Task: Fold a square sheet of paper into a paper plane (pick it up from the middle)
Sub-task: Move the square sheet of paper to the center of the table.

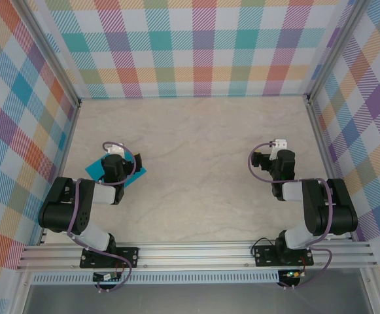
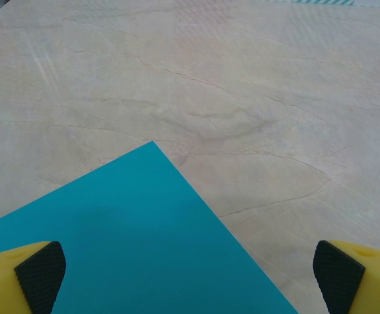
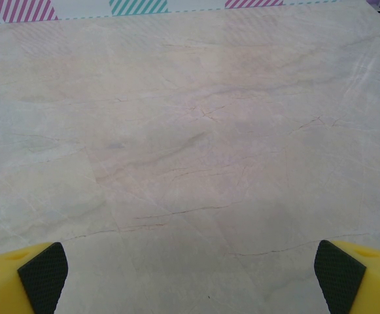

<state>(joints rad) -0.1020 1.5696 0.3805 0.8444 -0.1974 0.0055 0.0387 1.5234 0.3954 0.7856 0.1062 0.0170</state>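
The square sheet of paper (image 1: 95,169) is teal-blue and lies flat and uncreased on the table at the left, partly hidden under my left arm. My left gripper (image 1: 121,157) hovers over it, open. In the left wrist view one corner of the sheet (image 2: 137,242) points away from me, and the left gripper (image 2: 190,278) holds nothing, its black pads (image 2: 42,275) far apart. My right gripper (image 1: 273,156) stands open over bare table at the right, well away from the sheet. In the right wrist view the right gripper (image 3: 191,278) has nothing between its fingers.
The marble-look table (image 1: 196,137) is walled by plaid panels (image 1: 196,46) at the back and on both sides. An aluminium rail (image 1: 196,252) carrying both arm bases runs along the near edge.
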